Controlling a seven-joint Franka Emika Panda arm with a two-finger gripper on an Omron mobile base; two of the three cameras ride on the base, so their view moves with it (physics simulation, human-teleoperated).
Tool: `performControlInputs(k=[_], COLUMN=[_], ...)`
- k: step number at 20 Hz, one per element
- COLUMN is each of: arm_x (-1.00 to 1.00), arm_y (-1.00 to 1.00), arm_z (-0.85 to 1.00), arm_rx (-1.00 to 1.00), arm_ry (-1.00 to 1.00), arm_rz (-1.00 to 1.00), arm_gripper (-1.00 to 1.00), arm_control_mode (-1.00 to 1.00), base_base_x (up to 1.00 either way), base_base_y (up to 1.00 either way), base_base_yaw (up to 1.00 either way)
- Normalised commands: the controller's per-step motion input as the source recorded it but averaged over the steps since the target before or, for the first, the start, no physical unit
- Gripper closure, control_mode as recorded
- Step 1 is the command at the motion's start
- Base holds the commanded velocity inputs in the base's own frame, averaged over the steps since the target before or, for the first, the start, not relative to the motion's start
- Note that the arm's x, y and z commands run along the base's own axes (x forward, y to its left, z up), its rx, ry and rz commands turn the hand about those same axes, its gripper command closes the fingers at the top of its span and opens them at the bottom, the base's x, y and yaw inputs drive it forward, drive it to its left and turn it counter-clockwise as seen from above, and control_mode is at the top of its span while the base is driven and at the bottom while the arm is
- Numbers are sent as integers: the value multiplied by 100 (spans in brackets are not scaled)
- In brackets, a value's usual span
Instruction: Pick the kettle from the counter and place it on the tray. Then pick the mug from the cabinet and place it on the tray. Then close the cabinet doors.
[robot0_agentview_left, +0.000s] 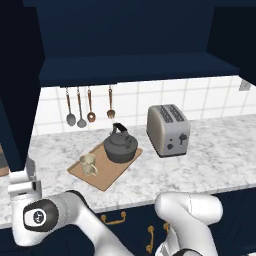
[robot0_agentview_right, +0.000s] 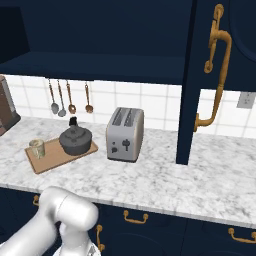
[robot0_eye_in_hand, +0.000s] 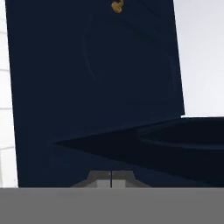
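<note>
The dark grey kettle (robot0_agentview_left: 120, 145) (robot0_agentview_right: 76, 140) stands on the wooden tray (robot0_agentview_left: 107, 175) (robot0_agentview_right: 52, 160), with the beige mug (robot0_agentview_left: 88, 164) (robot0_agentview_right: 37, 148) next to it on the tray's near-left part. Above the marbled counter (robot0_agentview_left: 210, 160) the navy cabinet (robot0_agentview_left: 130, 35) stands open, its inside dark. My gripper (robot0_agentview_left: 26, 167) (robot0_eye_in_hand: 110, 179) is at the lower edge of the left cabinet door (robot0_agentview_left: 20, 85) (robot0_eye_in_hand: 96, 78), fingertips together, holding nothing. The right cabinet door (robot0_agentview_right: 200, 80) is swung out, and its brass handle (robot0_agentview_right: 218, 70) faces right.
A silver toaster (robot0_agentview_left: 168, 130) (robot0_agentview_right: 125, 134) stands right of the tray. Several utensils (robot0_agentview_left: 82, 107) hang on the tiled wall behind it. A brown appliance (robot0_agentview_right: 6, 107) sits at the far left of the counter. Navy drawers with brass handles (robot0_agentview_right: 135, 217) run below.
</note>
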Motion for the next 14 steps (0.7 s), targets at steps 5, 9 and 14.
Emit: performControlInputs(k=[5,9,14], arm_x=[0,0,-14], arm_y=[57,56,15], arm_z=[17,4,5], arm_rx=[-2,0,0], arm_ry=[-26,-26,-19], arm_rz=[-6,-10,-6], arm_gripper=[100,100,100], arm_control_mode=[-100,-100,-100], base_base_x=[0,0,0], base_base_y=[0,0,0], base_base_yaw=[0,0,0])
